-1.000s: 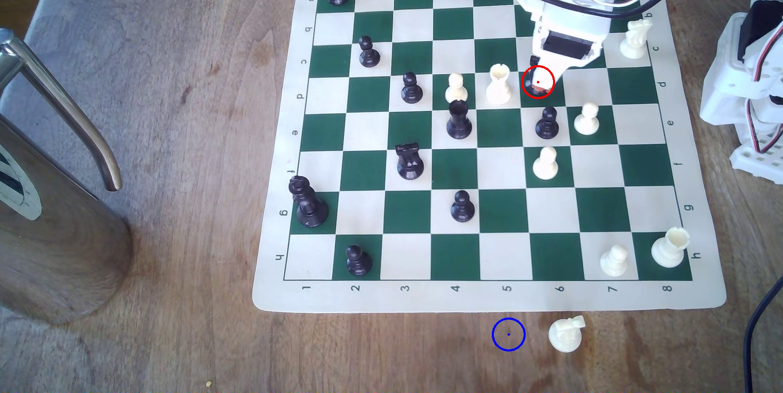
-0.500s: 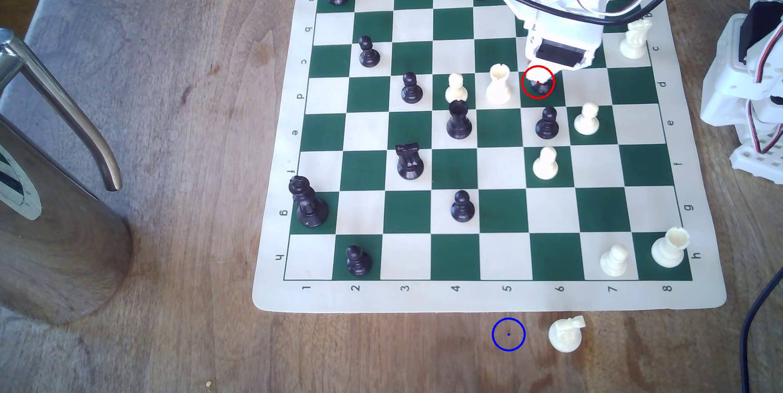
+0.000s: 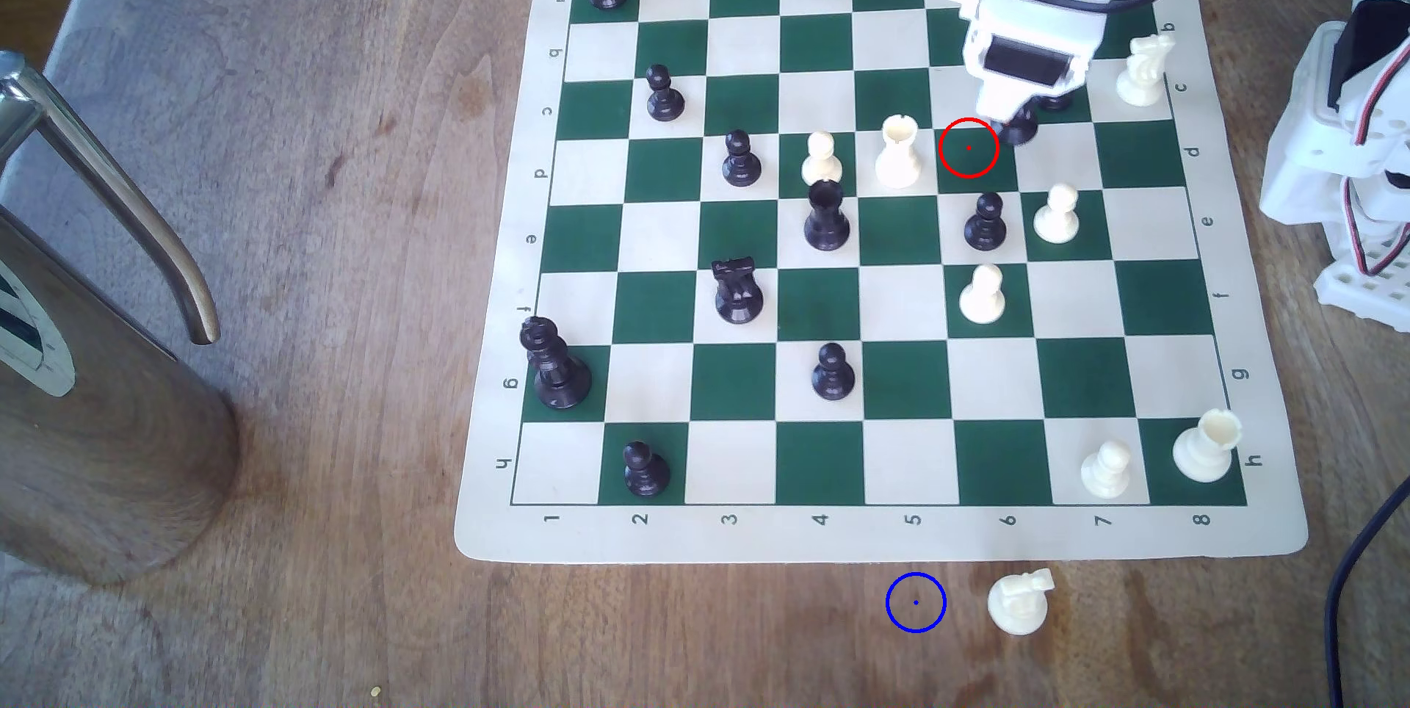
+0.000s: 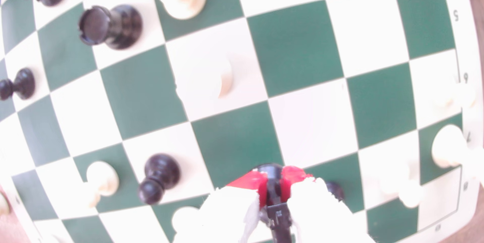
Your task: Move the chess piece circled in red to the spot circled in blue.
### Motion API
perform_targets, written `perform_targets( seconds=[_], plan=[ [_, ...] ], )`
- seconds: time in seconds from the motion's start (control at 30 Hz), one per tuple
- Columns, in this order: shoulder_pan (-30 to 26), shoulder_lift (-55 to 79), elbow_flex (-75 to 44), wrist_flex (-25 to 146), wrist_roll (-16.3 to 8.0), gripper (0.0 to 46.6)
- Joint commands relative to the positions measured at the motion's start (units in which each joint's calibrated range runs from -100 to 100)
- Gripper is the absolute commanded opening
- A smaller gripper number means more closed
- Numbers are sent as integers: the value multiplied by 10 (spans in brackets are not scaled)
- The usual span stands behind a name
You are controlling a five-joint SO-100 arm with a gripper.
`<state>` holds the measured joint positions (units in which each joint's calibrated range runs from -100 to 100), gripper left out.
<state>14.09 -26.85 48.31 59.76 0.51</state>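
Fingers (image 4: 286, 180): red-padded, clamped on either side of the black knight (image 4: 272, 180) in the wrist view; the piece sits pinched between the pads.
Gripper (image 3: 1015, 121): white printed plastic, black servo block on its face, red and white wires looped above.
Black knight (image 3: 1018, 128): dark, glossy, round flared base; in the exterior view it hangs under the gripper, just to the exterior view's right of the red ring (image 3: 968, 148).
Change: half a second ago the knight's base stood inside the ring; now the ring holds only bare green square, and the arm has drawn up and toward the exterior view's right.
Open room: the white rook (image 3: 898, 153) stands just beside the ring on the exterior view's left; a black pawn (image 3: 985, 221) and white pawn (image 3: 1057, 214) stand one row nearer the board's numbered edge.
Blue ring (image 3: 915, 602): on bare brown wood grain off the board (image 3: 877, 536), near its numbered edge; a cream-white knight (image 3: 1018, 601) stands near it, apart.
Board: flexible mat, green and cream squares, rounded corners.
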Motion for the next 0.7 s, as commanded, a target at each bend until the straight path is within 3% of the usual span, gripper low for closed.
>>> perform_targets(
  seconds=[0.0, 0.23, 0.47, 0.67],
  plan=[
    [-10, -60, -130, 75, -11, 6],
    [-94, -67, -267, 169, -43, 6],
    [-237, 50, -492, 252, -97, 5],
    [-315, 119, -536, 232, -122, 5]
  ],
)
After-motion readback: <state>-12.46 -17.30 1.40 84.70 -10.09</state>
